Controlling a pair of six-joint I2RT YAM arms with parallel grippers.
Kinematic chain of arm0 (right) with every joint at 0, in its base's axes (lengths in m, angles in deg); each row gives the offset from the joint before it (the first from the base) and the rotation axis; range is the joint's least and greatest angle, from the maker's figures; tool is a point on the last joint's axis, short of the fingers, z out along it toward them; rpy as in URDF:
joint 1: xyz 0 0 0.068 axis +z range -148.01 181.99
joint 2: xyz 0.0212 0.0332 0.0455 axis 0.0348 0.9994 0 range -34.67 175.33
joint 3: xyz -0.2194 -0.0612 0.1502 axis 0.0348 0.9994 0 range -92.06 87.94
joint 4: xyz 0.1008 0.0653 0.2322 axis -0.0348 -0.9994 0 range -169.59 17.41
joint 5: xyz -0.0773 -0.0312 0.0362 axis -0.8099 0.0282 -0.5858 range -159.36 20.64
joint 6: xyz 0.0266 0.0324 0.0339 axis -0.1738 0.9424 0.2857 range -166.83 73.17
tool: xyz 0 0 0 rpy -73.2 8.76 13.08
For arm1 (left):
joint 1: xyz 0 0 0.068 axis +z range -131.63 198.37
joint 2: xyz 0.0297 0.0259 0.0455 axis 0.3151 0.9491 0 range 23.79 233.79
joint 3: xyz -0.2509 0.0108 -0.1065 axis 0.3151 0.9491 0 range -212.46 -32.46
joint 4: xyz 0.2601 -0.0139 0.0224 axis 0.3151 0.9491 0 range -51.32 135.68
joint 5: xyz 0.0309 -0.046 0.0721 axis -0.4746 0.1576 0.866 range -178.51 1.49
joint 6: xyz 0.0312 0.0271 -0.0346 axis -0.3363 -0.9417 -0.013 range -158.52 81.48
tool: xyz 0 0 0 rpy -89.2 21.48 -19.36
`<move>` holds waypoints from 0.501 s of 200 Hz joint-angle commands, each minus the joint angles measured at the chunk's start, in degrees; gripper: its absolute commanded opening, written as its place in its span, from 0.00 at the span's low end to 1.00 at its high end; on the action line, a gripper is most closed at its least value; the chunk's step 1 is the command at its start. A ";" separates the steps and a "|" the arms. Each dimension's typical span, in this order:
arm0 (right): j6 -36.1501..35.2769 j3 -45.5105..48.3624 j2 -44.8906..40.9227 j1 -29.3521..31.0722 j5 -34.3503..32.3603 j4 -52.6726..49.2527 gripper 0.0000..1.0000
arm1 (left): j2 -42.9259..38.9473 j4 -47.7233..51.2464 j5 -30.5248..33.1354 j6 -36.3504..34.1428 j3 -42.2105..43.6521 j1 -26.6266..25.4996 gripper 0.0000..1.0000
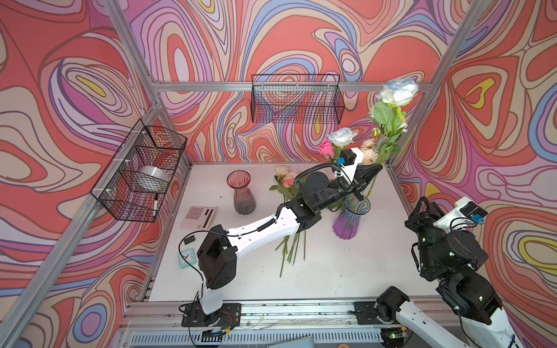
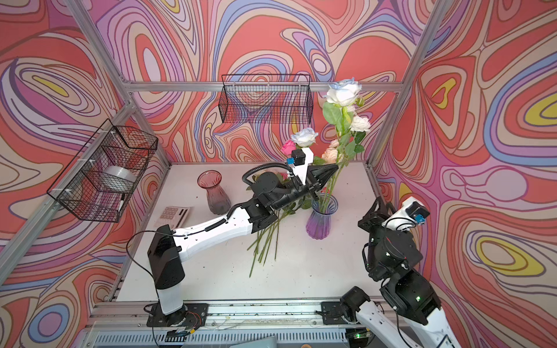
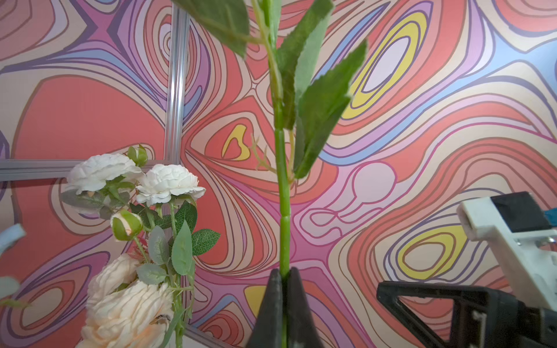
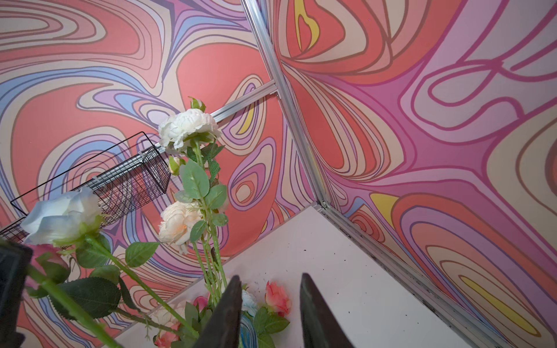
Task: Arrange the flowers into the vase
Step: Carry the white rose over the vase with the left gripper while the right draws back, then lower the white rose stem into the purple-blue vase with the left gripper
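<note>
While the left end effector (image 1: 378, 169) is closed tight on the green stem (image 3: 283, 195) of the tall white rose (image 1: 398, 90), this rose stands almost upright. Its bloom is high above the end effector, and the low end of the stem goes down into the mouth of the purple vase (image 1: 351, 221), which stands on the white surface (image 1: 331, 271) just below the end effector. In the left wrist view the two black fingers (image 3: 268, 307) press the stem from both sides with no gap. Other flowers already stand in the same vase: a pale blue rose (image 1: 342, 136) and a pink rose (image 1: 326, 148) behind the wrist of this end effector, and peach blooms (image 1: 369, 155) and small white blooms (image 3: 167, 182) just beside the held stem. More loose flowers (image 1: 288, 177) lie flat on the surface under the left arm, behind the end effector. A red vase (image 1: 241, 192) stands well apart from it, past these loose flowers. The right end effector (image 4: 271, 280) hangs above the surface, apart from the purple vase; its jaws stand apart with nothing between them, and the flowers in the vase rise in front of it.
</note>
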State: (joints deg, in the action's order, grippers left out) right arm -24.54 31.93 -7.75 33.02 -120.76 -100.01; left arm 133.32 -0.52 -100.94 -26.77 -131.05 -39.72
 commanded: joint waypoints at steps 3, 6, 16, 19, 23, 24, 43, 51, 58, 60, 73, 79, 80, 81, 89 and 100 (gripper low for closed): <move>-0.84 1.08 -1.14 -0.26 0.33 0.67 0.32 | 3.77 -1.34 -0.15 -2.18 -3.88 -0.10 0.00; -0.84 1.08 -1.15 -0.22 0.45 0.62 0.32 | 4.12 -1.46 -0.07 -2.47 -3.96 -0.12 0.00; -0.96 1.14 -1.14 -0.22 0.74 0.48 0.32 | 5.44 -1.41 0.37 -2.93 -4.07 -0.10 0.00; -0.94 1.16 -1.08 -0.23 0.81 0.44 0.32 | 5.84 -1.47 0.55 -3.10 -3.99 -0.07 0.00; -1.00 1.16 -1.08 -0.26 1.07 0.39 0.32 | 6.28 -1.57 0.69 -3.32 -3.98 -0.17 0.00; -1.01 1.21 -1.08 -0.26 1.09 0.37 0.32 | 6.38 -1.62 0.71 -3.45 -3.94 -0.14 0.00; -1.15 1.33 -1.00 -0.26 1.91 0.18 0.32 | 7.93 -1.93 1.62 -4.66 -4.06 -0.01 0.00; -1.12 1.34 -0.92 -0.26 2.07 0.17 0.32 | 8.36 -1.98 2.04 -5.05 -4.14 -0.01 0.00; -1.10 1.41 -1.00 -0.26 2.32 0.27 0.32 | 8.65 -2.19 2.25 -5.11 -4.07 -0.01 0.00; -1.10 1.42 -0.95 -0.26 2.30 0.26 0.32 | 8.74 -2.19 2.26 -5.12 -4.07 -0.01 0.00; -1.36 1.52 -0.89 -0.23 2.64 0.55 0.32 | 9.01 -0.89 2.40 -4.75 -4.04 -0.01 0.00; -1.43 1.47 -0.77 -0.22 2.78 0.53 0.32 | 9.09 -0.58 2.56 -4.55 -3.67 -0.05 0.00; -1.40 1.49 -0.70 -0.24 2.79 0.57 0.32 | 9.11 -0.64 2.62 -4.54 -3.52 0.02 0.00; -1.38 1.50 -0.67 -0.25 2.79 0.55 0.32 | 9.11 -0.67 2.60 -4.50 -3.40 -0.04 0.00; -1.45 1.49 -0.51 -0.26 2.88 0.53 0.32 | 9.35 -1.40 3.12 -4.47 -2.35 0.08 0.00; -1.43 1.47 -0.14 -0.22 3.17 0.53 0.32 | 9.38 -1.05 3.90 -3.92 -1.31 0.27 0.00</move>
State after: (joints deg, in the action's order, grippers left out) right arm -25.18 32.78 -8.36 33.02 -118.79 -99.99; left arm 142.63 0.07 -98.71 -30.20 -133.54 -39.72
